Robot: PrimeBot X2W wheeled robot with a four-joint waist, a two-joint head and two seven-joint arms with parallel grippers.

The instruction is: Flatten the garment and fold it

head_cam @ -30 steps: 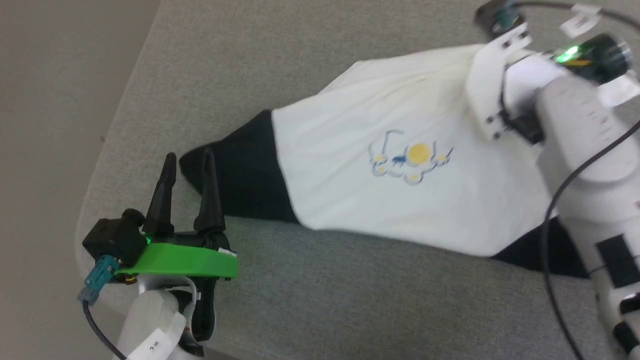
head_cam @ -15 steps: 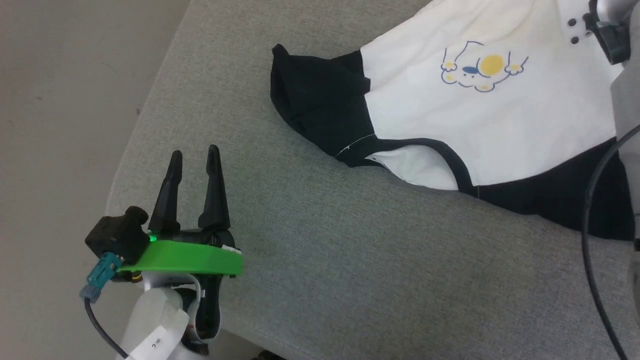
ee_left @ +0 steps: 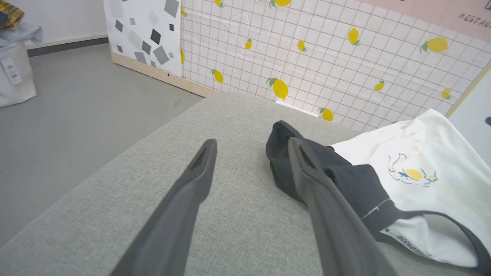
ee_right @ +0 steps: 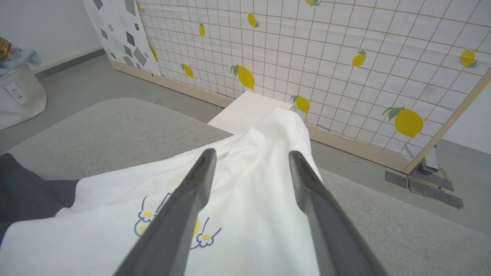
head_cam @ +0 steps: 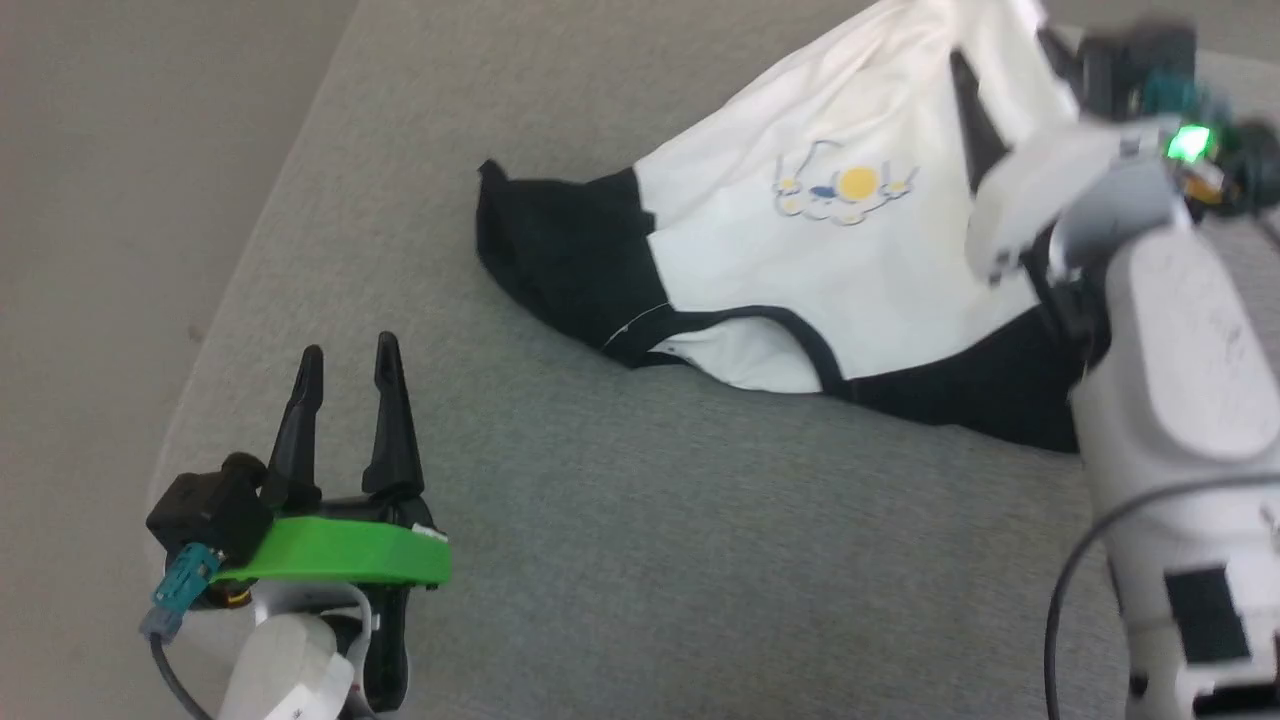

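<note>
The garment [head_cam: 850,260] lies rumpled on the grey padded surface [head_cam: 650,560], print side up, with one black sleeve [head_cam: 560,250] bunched at its left and the black-trimmed collar [head_cam: 800,340] facing me. My right gripper [head_cam: 1005,85] hovers over the white hem end, open; in the right wrist view my right gripper [ee_right: 252,155] has its jaws apart above the white cloth [ee_right: 249,203], holding nothing. My left gripper [head_cam: 349,350] stands open over bare surface, short of the sleeve. In the left wrist view my left gripper [ee_left: 251,143] points at the black sleeve [ee_left: 345,180].
The padded surface's rounded edge [head_cam: 190,400] runs along the left, with floor beyond. A lemon-print grid panel [ee_right: 345,46] stands behind the surface, with a white block [ee_right: 249,111] at its foot. A white bag of clothes [ee_left: 15,73] sits on the floor.
My right gripper has gone from shut to open and let go of the garment, which now lies lower with its collar showing. The head camera has shifted. The left gripper stays open.
</note>
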